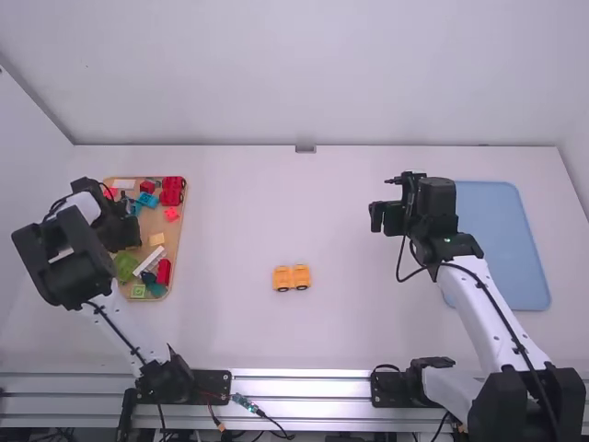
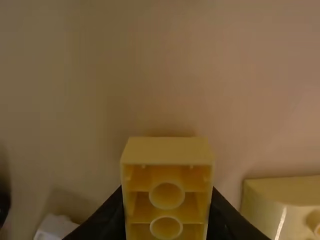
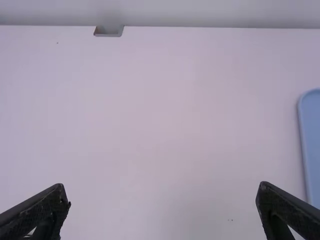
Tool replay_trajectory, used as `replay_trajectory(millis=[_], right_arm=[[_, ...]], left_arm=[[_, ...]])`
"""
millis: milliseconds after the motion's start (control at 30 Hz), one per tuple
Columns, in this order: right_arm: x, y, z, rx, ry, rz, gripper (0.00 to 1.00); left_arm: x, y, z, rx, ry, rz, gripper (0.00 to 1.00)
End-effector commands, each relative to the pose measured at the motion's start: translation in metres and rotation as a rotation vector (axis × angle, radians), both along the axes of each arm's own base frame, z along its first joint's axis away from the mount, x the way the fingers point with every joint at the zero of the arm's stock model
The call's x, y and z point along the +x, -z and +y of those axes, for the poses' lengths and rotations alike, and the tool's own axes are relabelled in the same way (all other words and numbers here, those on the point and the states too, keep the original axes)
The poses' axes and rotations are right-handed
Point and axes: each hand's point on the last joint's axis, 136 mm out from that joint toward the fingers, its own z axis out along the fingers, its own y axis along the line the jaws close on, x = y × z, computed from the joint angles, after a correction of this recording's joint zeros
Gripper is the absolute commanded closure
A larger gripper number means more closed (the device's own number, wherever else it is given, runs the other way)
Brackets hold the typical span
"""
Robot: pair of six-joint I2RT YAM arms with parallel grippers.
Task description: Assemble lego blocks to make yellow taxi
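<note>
The high view shows the left arm bent over a tan, round-cornered tray on the white table, its black two-finger gripper, the left gripper, above the tray's left part. In the left wrist view, that gripper's fingers pinch a small yellow plastic block between them; its hollow underside, with round tubes inside, faces the camera. Apart from it, near one finger, lies a second yellow block with a rounded edge, and near the other finger is a white piece, partly cut off by the view's edge.

The yellow-orange block car sits upright on the table between the two arms, well apart from both grippers. It has two raised parts with a low gap between them, and two black wheels show on its near side.

The right gripper is above the table, just beside a light blue, round-cornered tray. In the right wrist view its fingers stand wide apart with nothing between them.

Around the left gripper, the tan tray holds a large red block, a bright blue block, a green piece, a long white block and a smaller red block.
</note>
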Motion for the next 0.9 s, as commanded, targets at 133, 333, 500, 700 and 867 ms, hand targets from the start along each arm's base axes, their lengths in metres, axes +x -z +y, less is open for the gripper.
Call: replay_trajectory(millis=[133,333,500,700,867], right_arm=[[0.004,-0.011,0.001,0.004,0.0,-0.026,0.01],[0.004,-0.011,0.001,0.005,-0.002,-0.026,0.01],[0.004,-0.012,0.003,0.015,-0.007,-0.026,0.01],[0.002,-0.018,0.02,0.078,-0.092,-0.039,0.01],[-0.002,-0.026,0.04,0.122,-0.215,-0.07,0.01]], left_arm=[[0.005,0.011,-0.003,-0.012,-0.005,-0.001,0.71],[0.01,0.008,0.0,-0.005,-0.005,-0.019,0.83],[0.017,-0.015,0.004,0.014,-0.031,-0.057,0.98],[0.036,-0.069,-0.011,-0.025,0.032,-0.235,0.98],[0.047,-0.125,-0.051,-0.098,0.175,-0.453,0.98]])
